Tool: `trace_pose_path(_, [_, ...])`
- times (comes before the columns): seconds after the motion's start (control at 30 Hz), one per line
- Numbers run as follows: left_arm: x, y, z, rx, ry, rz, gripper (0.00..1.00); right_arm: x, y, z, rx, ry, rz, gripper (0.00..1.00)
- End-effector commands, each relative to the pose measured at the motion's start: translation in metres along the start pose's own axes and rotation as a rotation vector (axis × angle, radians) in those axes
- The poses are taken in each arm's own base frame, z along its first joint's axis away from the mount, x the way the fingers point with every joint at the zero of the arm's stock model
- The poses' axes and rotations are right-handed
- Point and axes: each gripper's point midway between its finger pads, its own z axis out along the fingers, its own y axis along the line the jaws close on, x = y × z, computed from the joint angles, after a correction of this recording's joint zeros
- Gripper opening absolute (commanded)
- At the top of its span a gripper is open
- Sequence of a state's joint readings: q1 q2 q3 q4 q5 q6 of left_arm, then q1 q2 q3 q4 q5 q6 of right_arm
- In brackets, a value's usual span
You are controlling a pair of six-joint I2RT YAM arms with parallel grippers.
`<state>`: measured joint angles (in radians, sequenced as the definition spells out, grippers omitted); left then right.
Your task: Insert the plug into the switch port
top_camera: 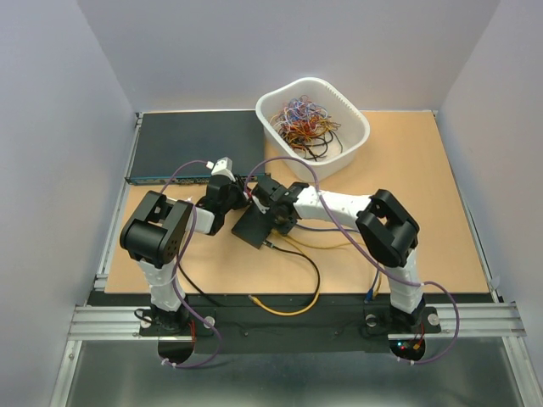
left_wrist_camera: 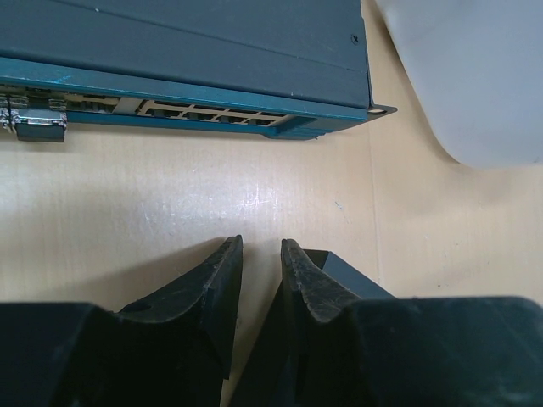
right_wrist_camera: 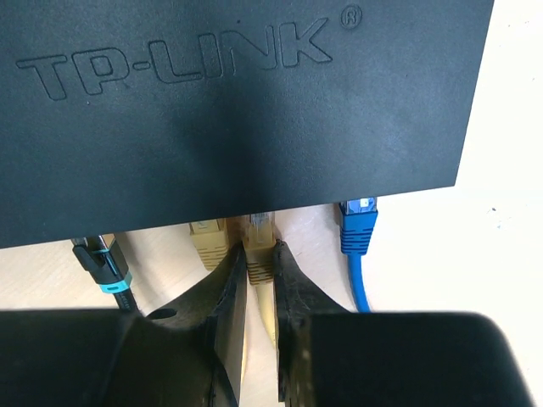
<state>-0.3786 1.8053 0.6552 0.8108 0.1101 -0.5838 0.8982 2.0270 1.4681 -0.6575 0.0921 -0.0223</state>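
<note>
Our right gripper has its fingers set narrow and clamped on the yellow plug. One finger sits on each side of the boot, and the yellow cable runs back between them toward the wrist. Just ahead of the fingertips lies the near edge of the TP-Link switch. The plug's clear tip meets that edge, but the switch port itself is hidden under the casing. We judge the plug to be at the mouth or partly in, not yet seated. Just beside one finger a second yellow plug sits in the row, with a black plug beyond it. On the other side, a little apart, is a blue plug.

Our left gripper shows only a narrow gap over the table. A corner of the switch pokes out beside one finger. We cannot tell whether these fingers pinch the switch's edge or merely hover by it. Well ahead of them lies the teal-fronted rack unit.

The risks as we see them:
- **Switch not braced:** our push may slide the light box away from the fingers, and the plug would never latch.
- **Plug tilted between the fingers:** its tip may catch on the port's rim.
- **Slack hold on the boot:** the fingers may slip forward along it.
- **Close neighbour:** the finger beside the second yellow plug could nudge it.
</note>
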Motion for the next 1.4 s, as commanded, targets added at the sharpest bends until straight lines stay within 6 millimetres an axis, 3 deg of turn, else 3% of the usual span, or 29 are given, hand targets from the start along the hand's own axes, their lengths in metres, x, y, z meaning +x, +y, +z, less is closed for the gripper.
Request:
trace_pose_path(0.0, [0.008, 0.006, -0.002, -0.027, 0.029, 0.021, 0.36, -0.002, -0.002, 0.007, 0.035, 0.017, -0.003, 0.01])
trace_pose_path(0.3, [0.007, 0.006, -0.002, -0.026, 0.028, 0.025, 0.35, -0.019, -0.017, 0.006, 0.084, -0.010, 0.001, 0.00])
trace_pose_path(0.8, [0.010, 0.005, -0.001, -0.024, 0.034, 0.032, 0.34, -0.020, -0.036, -0.001, 0.117, -0.011, 0.021, 0.00])
trace_pose_path(1.03, [0.013, 0.000, 0.000, -0.012, 0.041, 0.048, 0.34, -0.030, -0.035, 0.004, 0.104, -0.023, 0.021, 0.00])
trace_pose_path(1.37, [0.021, -0.004, 0.003, -0.008, 0.056, 0.063, 0.34, -0.053, -0.025, -0.006, 0.041, -0.080, 0.021, 0.00])
